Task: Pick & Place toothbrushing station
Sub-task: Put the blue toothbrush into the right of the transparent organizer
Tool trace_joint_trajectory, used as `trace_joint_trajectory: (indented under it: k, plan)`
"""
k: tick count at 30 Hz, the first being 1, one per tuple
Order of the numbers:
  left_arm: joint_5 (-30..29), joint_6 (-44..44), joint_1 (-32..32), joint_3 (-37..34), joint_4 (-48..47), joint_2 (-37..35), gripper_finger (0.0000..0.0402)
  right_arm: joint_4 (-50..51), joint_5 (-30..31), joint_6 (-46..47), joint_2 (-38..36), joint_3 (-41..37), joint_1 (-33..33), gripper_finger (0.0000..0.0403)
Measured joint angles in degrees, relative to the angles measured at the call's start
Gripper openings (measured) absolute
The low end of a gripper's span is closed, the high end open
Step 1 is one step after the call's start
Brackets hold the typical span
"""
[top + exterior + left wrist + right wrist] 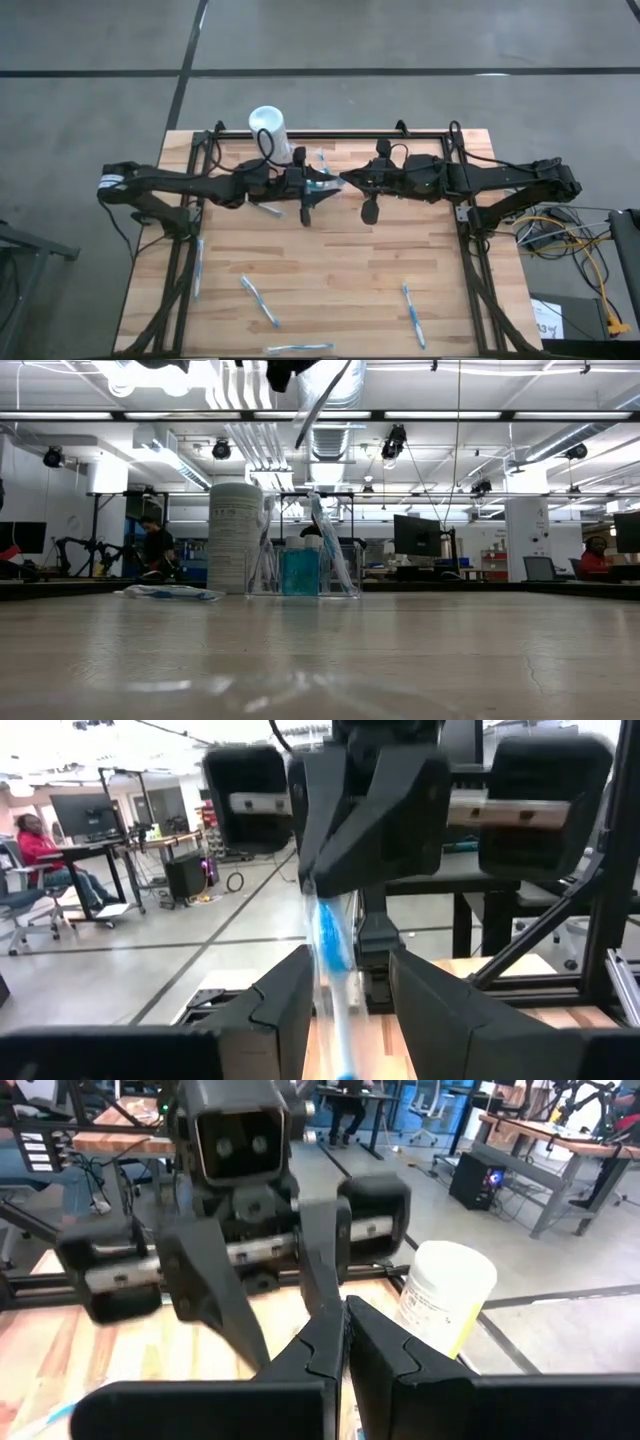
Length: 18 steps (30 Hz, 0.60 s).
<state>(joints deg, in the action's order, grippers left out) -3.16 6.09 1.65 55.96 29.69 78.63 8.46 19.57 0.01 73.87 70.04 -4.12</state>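
From above, the two arms meet over the far middle of the wooden table [330,270]. The left gripper [325,184] and the right gripper [343,181] sit tip to tip. The toothbrushing station [322,165], a faint clear holder, lies just beyond them, beside the white cylinder [271,130]. A thin toothbrush [333,183] spans the small gap between the grippers. Loose toothbrushes lie scattered on the table, one [259,301] toward the near left and another [413,315] toward the near right.

The low view shows what the overhead one cannot: the station [300,565] stands upright on the tabletop, touching or just beside the white cylinder [235,538], with something blue inside it and brushes leaning in it. A thin brush shaft [322,405] hangs slanted above it, well clear of the holder; the grippers themselves are mostly cut off at the upper edge.

The left wrist view shows that arm's fingers [285,1005] spread apart, with the blue-and-white toothbrush [330,960] running between them. The opposite gripper [320,885] pinches the brush's far end. Whether the left fingers touch the shaft cannot be told. The station does not show here.

In the right wrist view, the right gripper's fingers [375,1350] are pressed together, facing the left gripper [265,1315], whose fingers stand apart. The white cylinder [445,1295] sits just beside them.
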Motion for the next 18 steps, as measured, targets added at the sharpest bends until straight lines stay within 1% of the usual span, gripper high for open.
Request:
trace_joint_trajectory:
  k: [3, 13, 18]
  plan:
    - [0.0, 0.7, 0.0, 0.0, -1.9, -2.3, 0.0138, 0.0, 0.1, 0.1, 0.0, 0.0, 0.0, 0.0008]
    - [0.0, 2.1, 0.0, 0.0, -13.4, -10.6, 0.0138, 0.6, 0.1, 0.7, 0.2, 0.0, 0.8, 0.0008]
    - [0.0, 2.1, 0.1, 0.0, -15.8, -13.9, 0.0138, 0.6, 0.1, 2.2, 0.2, 0.0, 1.7, 0.0008]
